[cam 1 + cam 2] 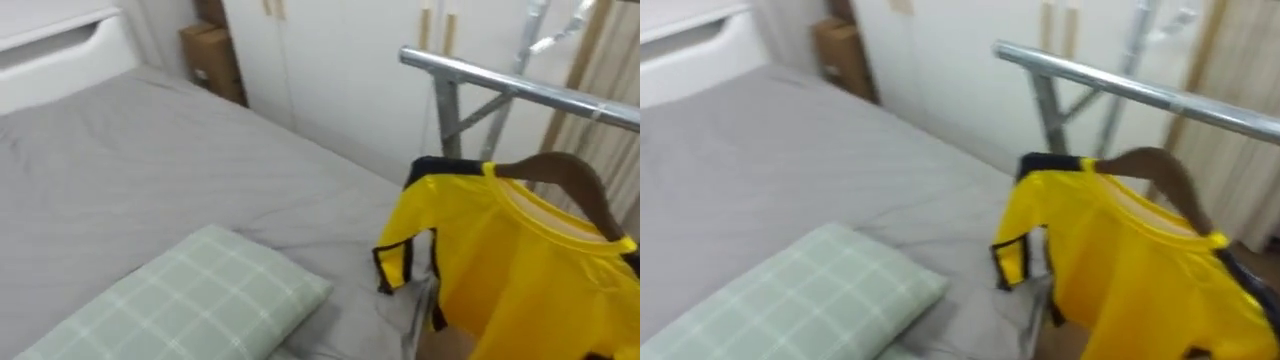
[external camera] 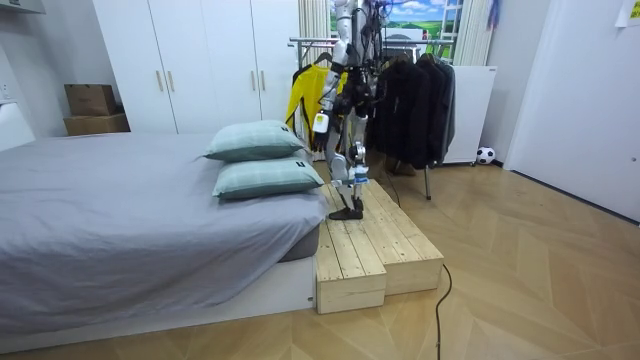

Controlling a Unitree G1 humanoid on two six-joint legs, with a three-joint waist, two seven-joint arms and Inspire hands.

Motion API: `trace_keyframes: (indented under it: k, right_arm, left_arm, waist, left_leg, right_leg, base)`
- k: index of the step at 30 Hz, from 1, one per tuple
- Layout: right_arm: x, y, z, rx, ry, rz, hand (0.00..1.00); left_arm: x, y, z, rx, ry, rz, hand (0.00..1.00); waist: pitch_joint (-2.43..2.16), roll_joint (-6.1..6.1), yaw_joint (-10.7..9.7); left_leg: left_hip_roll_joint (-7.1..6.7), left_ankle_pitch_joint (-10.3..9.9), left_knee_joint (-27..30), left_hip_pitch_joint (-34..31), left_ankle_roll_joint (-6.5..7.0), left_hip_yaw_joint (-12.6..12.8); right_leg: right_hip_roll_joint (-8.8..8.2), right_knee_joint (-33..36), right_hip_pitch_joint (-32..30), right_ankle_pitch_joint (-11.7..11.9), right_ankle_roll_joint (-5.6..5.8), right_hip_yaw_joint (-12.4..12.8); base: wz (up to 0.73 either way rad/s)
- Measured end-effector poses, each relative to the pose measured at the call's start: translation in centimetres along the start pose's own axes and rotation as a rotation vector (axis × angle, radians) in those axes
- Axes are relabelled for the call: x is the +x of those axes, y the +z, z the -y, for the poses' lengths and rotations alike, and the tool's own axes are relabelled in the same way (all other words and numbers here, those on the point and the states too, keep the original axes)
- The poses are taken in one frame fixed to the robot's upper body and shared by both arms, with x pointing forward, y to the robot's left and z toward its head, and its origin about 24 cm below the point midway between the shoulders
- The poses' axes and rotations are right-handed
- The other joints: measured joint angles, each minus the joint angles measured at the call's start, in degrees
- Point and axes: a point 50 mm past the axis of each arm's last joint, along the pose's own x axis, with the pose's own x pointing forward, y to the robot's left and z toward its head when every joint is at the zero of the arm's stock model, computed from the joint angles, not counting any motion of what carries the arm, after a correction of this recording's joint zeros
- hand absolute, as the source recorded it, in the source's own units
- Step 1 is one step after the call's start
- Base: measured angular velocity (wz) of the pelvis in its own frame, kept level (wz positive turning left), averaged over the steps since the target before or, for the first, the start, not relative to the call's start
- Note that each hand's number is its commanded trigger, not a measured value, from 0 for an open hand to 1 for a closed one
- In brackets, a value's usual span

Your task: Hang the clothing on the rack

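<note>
Hanging step done: the wooden hanger (image 1: 575, 180) already hangs on the rack. The yellow shirt (image 1: 520, 270) on that hanger hangs past the bed's (image 1: 150, 160) right edge, below the rail. A hand shows beside it; whether it grips cannot be told

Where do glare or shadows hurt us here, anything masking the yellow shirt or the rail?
Left eye view: soft, even light; the metal rail has a mild sheen with no blown glare; the yellow shirt and its wooden hanger are unshadowed. Right eye view: same. Room view: the dark clothes merge into one shaded mass, and there is a dark shadow under the bed edge.
</note>
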Motion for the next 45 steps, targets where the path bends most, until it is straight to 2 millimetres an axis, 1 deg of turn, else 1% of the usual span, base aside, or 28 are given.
trace_keyframes:
  k: [2,5,6,7,8,10,11,12,14,15,16,17,18,19,20,21,22,23,24,25,26,28,29,31,36,39,41,45]
  right_arm:
    - [0.1,1.1,-0.9,-0.001,0.021,0.03,0.0]
    - [0.2,2.1,-1.9,-0.024,0.052,0.067,0.0]
    - [0.2,2.1,-2.0,-0.027,0.058,0.069,0.0]
    - [0.2,2.0,-2.1,-0.026,0.06,0.065,0.0]
    - [0.2,1.8,-2.1,-0.023,0.058,0.058,0.0]
    - [0.2,1.5,-2.0,-0.015,0.057,0.051,0.0]
    - [0.2,1.4,-2.0,-0.005,0.056,0.047,0.0]
    - [0.2,1.2,-2.0,0.002,0.056,0.044,0.0]
    - [0.1,0.6,-1.9,0.024,0.045,0.025,0.0]
    - [0.1,0.5,-1.9,0.036,0.045,0.022,0.0]
    - [0.1,0.0,-2.0,0.067,0.047,0.011,0.0]
    - [0.1,-0.4,-2.2,0.111,0.049,0.003,0.0]
    - [0.1,-0.4,-2.2,0.124,0.05,0.003,0.0]
    - [0.0,-0.6,-2.1,0.135,0.049,-0.002,0.0]
    - [0.0,-0.6,-2.1,0.145,0.047,-0.001,0.0]
    - [0.0,-0.7,-2.0,0.151,0.044,-0.002,0.0]
    - [0.0,-0.9,-1.9,0.153,0.042,-0.008,0.0]
    - [0.0,-0.9,-2.1,0.153,0.048,-0.007,0.0]
    - [0.0,-0.9,-2.1,0.154,0.048,-0.006,0.0]
    - [0.0,-1.0,-2.1,0.157,0.047,-0.008,0.0]
    - [0.0,-0.9,-2.1,0.158,0.048,-0.008,0.0]
    - [0.0,-1.2,-1.8,0.16,0.039,-0.017,0.0]
    - [0.0,-0.8,-1.9,0.158,0.042,-0.012,0.0]
    - [0.0,-0.6,-1.9,0.156,0.048,-0.014,0.0]
    - [0.0,-0.8,-2.0,0.154,0.053,-0.025,0.0]
    - [0.1,-1.2,-2.1,0.155,0.054,-0.044,0.0]
    - [0.0,-1.4,-2.1,0.172,0.055,-0.049,0.0]
    - [0.0,-1.7,-2.1,0.198,0.053,-0.055,0.0]
  left_arm:
    - [0.0,-0.2,0.1,-0.043,-0.005,-0.001,0.0]
    - [0.0,-0.4,0.1,-0.077,-0.008,0.004,0.0]
    - [0.0,-0.4,0.1,-0.078,-0.008,0.005,0.0]
    - [-0.1,-0.6,0.2,-0.081,-0.009,0.009,0.0]
    - [-0.1,-0.9,0.2,-0.096,-0.011,0.007,0.0]
    - [-0.1,-1.0,0.2,-0.107,-0.009,0.0,0.0]
    - [0.0,-1.2,0.1,-0.108,-0.002,-0.007,0.0]
    - [0.0,-1.2,0.1,-0.109,0.003,-0.01,0.0]
    - [0.0,-1.4,0.1,-0.12,0.013,-0.017,0.0]
    - [-0.1,-1.8,0.1,-0.121,0.014,-0.028,0.0]
    - [-0.1,-2.0,-0.1,-0.12,0.019,-0.034,0.0]
    - [-0.1,-2.1,-0.3,-0.122,0.024,-0.038,0.0]
    - [-0.1,-2.0,-0.4,-0.123,0.027,-0.036,0.0]
    - [-0.1,-2.0,-0.6,-0.13,0.036,-0.033,0.0]
    - [-0.1,-2.1,-0.9,-0.157,0.053,-0.032,0.0]
    - [-0.1,-2.0,-1.1,-0.164,0.06,-0.029,0.0]
    - [0.0,-1.7,-1.4,-0.165,0.074,-0.017,0.0]
    - [-0.1,-1.8,-1.8,-0.161,0.09,-0.014,0.0]
    - [-0.1,-1.8,-2.0,-0.16,0.094,-0.014,0.0]
    - [-0.1,-2.0,-2.3,-0.16,0.101,-0.017,0.0]
    - [-0.1,-2.3,-2.5,-0.169,0.106,-0.026,0.0]
    - [-0.2,-2.8,-2.0,-0.18,0.093,-0.035,0.0]
    - [-0.2,-2.9,-1.8,-0.182,0.085,-0.04,0.0]
    - [-0.2,-3.2,-1.9,-0.193,0.081,-0.05,0.0]
    - [-0.3,-4.5,-1.5,-0.239,0.079,-0.104,0.0]
    - [-0.3,-4.6,-1.2,-0.242,0.072,-0.11,0.0]
    - [-0.3,-4.0,-1.4,-0.228,0.079,-0.095,0.0]
    - [-0.2,-3.5,-1.5,-0.218,0.085,-0.077,0.0]
  waist:
    - [0.0,-0.22,0.59]
    - [-0.06,-0.34,0.84]
    - [-0.06,-0.37,0.82]
    - [-0.07,-0.48,0.8]
    - [-0.08,-0.55,0.91]
    - [0.01,-0.9,0.84]
    - [0.01,-1.22,0.08]
    - [0.02,-1.33,-0.08]
    - [0.12,-1.7,-1.09]
    - [0.15,-1.65,-1.48]
    - [0.14,-1.73,-2.38]
    - [0.14,-1.79,-2.96]
    - [0.15,-1.79,-3.04]
    - [0.15,-1.85,-2.82]
    - [0.14,-1.83,-2.72]
    - [0.05,-1.76,-2.69]
    - [0.02,-1.47,-2.59]
    - [0.01,-1.33,-2.09]
    - [0.05,-1.21,-1.8]
    - [0.05,-1.28,-1.37]
    - [0.38,-1.86,-1.22]
    - [-0.22,-1.76,-1.29]
    - [-0.17,-1.54,-1.3]
    - [-0.15,-1.39,-1.13]
    - [-0.21,-1.77,-0.04]
    - [-0.09,-2.32,-0.12]
    - [0.15,-2.7,-1.09]
    - [0.11,-2.81,-1.49]
  left_leg:
    - [-1.01,0.31,-1.77,0.16,0.34,-0.18]
    - [-1.36,0.4,-2.57,-0.26,0.51,-0.94]
    - [-1.5,0.43,-2.6,-0.24,0.55,-1.3]
    - [-2.21,0.57,-2.8,0.0,0.72,-1.9]
    - [-2.32,0.6,-3.23,0.59,0.76,-2.3]
    - [-3.35,0.76,-4.23,1.13,1.03,-3.49]
    - [-4.01,0.85,-4.55,1.17,1.25,-4.77]
    - [-4.23,0.87,-4.58,1.15,1.47,-5.19]
    - [-5.19,0.46,-4.43,1.04,2.28,-7.64]
    - [-5.42,0.29,-4.32,0.99,2.56,-8.89]
    - [-6.3,0.07,-4.03,0.99,3.16,-11.62]
    - [-7.01,-0.26,-3.35,0.69,3.72,-14.14]
    - [-7.24,-0.42,-2.96,0.55,4.0,-15.17]
    - [-7.75,-0.73,-2.53,0.56,4.5,-17.26]
    - [-8.24,-1.0,-2.17,0.58,4.91,-19.52]
    - [-8.42,-1.1,-2.04,0.77,5.07,-20.66]
    - [-8.53,-1.28,-2.16,0.87,5.38,-23.25]
    - [-8.4,-1.24,-2.72,0.71,5.4,-25.4]
    - [-8.1,-1.2,-2.73,0.63,5.34,-25.87]
    - [-8.07,-1.13,-2.58,0.83,5.21,-27.09]
    - [-8.69,-1.16,-2.26,1.16,5.04,-27.71]
    - [-9.07,-1.32,-2.31,1.27,4.57,-29.08]
    - [-9.47,-1.39,-2.35,1.09,4.51,-29.47]
    - [-9.6,-1.3,-2.71,1.05,4.38,-30.29]
    - [-9.9,-1.13,-2.71,1.22,4.18,-30.76]
    - [-9.83,-1.18,-3.14,1.6,4.26,-31.01]
    - [-10.03,-1.24,-3.18,1.63,4.35,-32.19]
    - [-10.19,-1.25,-3.25,1.92,4.36,-32.37]
  right_leg:
    - [-0.94,0.88,0.13,-0.23,0.56,-1.0]
    - [-1.9,2.02,0.72,-0.53,1.21,-1.92]
    - [-2.04,2.12,0.91,-0.51,1.38,-2.14]
    - [-2.36,2.26,1.46,-0.45,1.82,-2.46]
    - [-2.63,2.63,2.15,-0.27,2.32,-2.72]
    - [-3.52,3.37,2.85,-0.41,3.12,-3.62]
    - [-4.19,3.92,3.27,-0.38,3.43,-3.57]
    - [-4.49,4.19,3.51,-0.38,3.59,-3.32]
    - [-5.23,5.16,4.26,-0.23,3.9,-0.48]
    - [-5.17,5.19,4.73,-0.12,4.08,0.51]
    - [-4.92,5.17,5.7,-0.08,4.16,4.35]
    - [-4.78,5.56,6.06,0.01,4.28,9.47]
    - [-4.78,6.17,6.02,0.02,4.29,11.9]
    - [-4.7,7.43,5.95,0.29,4.73,16.03]
    - [-4.37,8.27,5.93,0.63,5.07,19.21]
    - [-4.1,8.52,5.94,0.84,5.08,20.69]
    - [-2.95,8.21,5.66,0.0,4.97,24.2]
    - [-0.19,5.29,4.72,-1.89,4.67,28.91]
    - [0.93,3.77,4.02,-2.41,4.31,30.75]
    - [2.78,0.41,2.52,-2.14,4.02,33.47]
    - [3.68,-2.46,0.94,1.97,3.44,35.67]
    - [3.5,-2.52,2.3,1.4,3.61,34.84]
    - [3.53,-3.37,2.99,1.29,3.54,33.89]
    - [3.66,-3.2,3.43,0.9,3.54,33.68]
    - [3.71,-3.07,4.07,0.52,3.7,33.25]
    - [3.61,-3.05,4.38,0.51,3.74,33.19]
    - [3.59,-3.19,4.97,0.57,3.83,32.36]
    - [3.72,-3.14,5.32,0.59,3.84,32.58]
  base:
    - [0.33]
    - [0.19]
    - [0.25]
    - [0.25]
    - [0.23]
    - [0.34]
    - [0.49]
    - [0.59]
    - [0.68]
    - [0.97]
    - [1.19]
    - [1.19]
    - [1.03]
    - [0.91]
    - [0.88]
    - [0.84]
    - [0.69]
    - [0.64]
    - [0.55]
    - [0.54]
    - [0.65]
    - [0.55]
    - [0.39]
    - [0.3]
    - [0.07]
    - [0.03]
    - [0.23]
    - [0.05]
